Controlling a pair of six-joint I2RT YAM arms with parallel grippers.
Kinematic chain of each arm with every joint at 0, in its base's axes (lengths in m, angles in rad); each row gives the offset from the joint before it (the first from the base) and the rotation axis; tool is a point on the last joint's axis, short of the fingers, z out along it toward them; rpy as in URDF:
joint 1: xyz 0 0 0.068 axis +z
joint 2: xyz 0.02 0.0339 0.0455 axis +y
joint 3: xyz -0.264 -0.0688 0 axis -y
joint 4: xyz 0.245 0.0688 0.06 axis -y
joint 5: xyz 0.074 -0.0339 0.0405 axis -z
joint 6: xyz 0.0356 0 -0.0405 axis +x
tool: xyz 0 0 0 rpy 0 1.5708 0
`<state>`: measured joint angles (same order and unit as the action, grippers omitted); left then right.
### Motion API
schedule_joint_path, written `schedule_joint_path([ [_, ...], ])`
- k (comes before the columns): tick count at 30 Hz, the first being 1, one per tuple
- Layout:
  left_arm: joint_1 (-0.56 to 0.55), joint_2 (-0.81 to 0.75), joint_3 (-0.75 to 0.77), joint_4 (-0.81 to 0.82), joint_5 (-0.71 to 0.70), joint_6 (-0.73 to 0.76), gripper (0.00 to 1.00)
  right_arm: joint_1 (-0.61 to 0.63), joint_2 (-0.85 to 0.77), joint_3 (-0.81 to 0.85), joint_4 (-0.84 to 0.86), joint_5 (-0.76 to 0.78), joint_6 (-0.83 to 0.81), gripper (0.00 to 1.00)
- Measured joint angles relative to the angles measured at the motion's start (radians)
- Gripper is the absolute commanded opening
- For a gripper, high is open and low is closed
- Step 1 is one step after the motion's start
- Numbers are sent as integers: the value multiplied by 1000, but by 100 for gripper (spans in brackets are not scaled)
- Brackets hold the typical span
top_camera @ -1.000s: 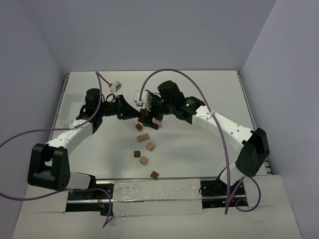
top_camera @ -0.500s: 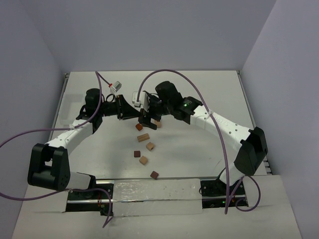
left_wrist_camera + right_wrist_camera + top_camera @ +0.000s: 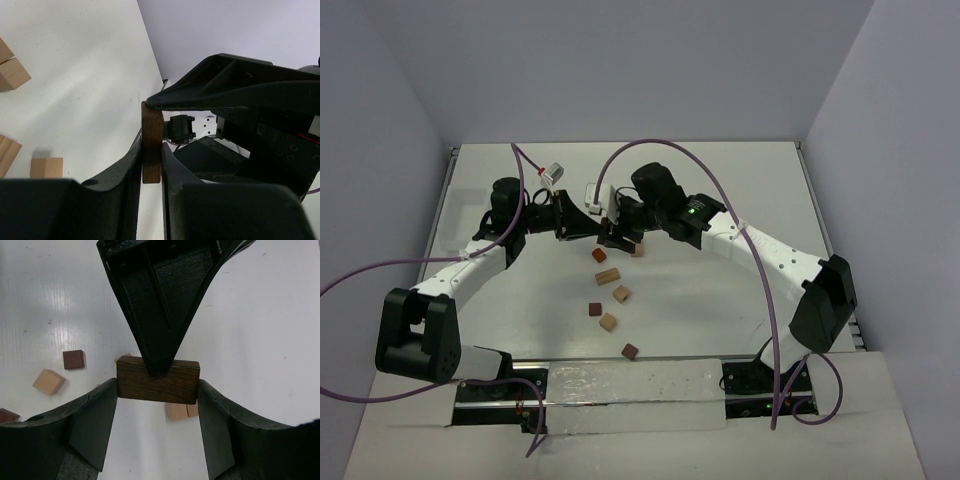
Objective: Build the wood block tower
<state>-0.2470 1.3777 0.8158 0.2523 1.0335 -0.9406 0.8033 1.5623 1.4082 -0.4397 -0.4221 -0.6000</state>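
Your left gripper (image 3: pixel 152 150) is clamped narrow on the dark brown block (image 3: pixel 177 386). Your right gripper (image 3: pixel 158 390) faces it tip to tip, with one finger touching each end of this block.

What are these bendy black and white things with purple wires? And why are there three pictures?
Those are two robot arms, the left arm and the right arm. Each ends in a two-finger pincher called a gripper. One picture looks down from above on the whole white table. The other two come from little cameras on the wrists, so you see the fingers up close. Small wood blocks, pale and reddish-brown, lie loose on the table. The left gripper pinches a dark brown block by its flat sides. The right gripper has its fingers against both ends of that same block. Their job is to stack blocks into a tower.
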Motion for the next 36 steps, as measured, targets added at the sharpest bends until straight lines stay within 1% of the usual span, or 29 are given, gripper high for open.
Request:
schedule_joint_path([
  [4,0,0,0,0,0,0,5,1,0,0,0,1,-1,34],
  [5,0,0,0,0,0,0,16,1,0,0,0,2,-1,32],
  [6,0,1,0,0,0,0,30,1,0,0,-1,3,-2,30],
  [7,0,1,0,0,0,0,59,1,0,0,-1,3,-4,29],
  [8,0,2,0,0,0,0,78,2,0,0,-1,3,-6,28],
  [9,0,4,0,2,3,0,91,2,0,0,-1,4,-9,27],
  [10,0,7,0,2,6,-4,98,2,0,0,-2,4,-13,26],
  [12,0,8,1,-12,6,5,99,2,0,0,-6,6,-22,25],
  [16,13,8,15,-75,4,54,99,-8,0,1,-32,-2,-46,21],
  [19,49,9,42,-135,11,100,99,-26,1,5,-76,-18,-76,18],
  [22,129,38,125,-250,72,199,99,-79,25,49,-175,-52,-138,16],
  [26,266,100,223,-337,154,306,99,-181,113,156,-323,-71,-253,15],
  [30,381,145,284,-441,176,411,99,-247,224,246,-436,-61,-343,15],
  [36,400,151,330,-557,155,520,99,-264,379,378,-561,-50,-408,15],
])
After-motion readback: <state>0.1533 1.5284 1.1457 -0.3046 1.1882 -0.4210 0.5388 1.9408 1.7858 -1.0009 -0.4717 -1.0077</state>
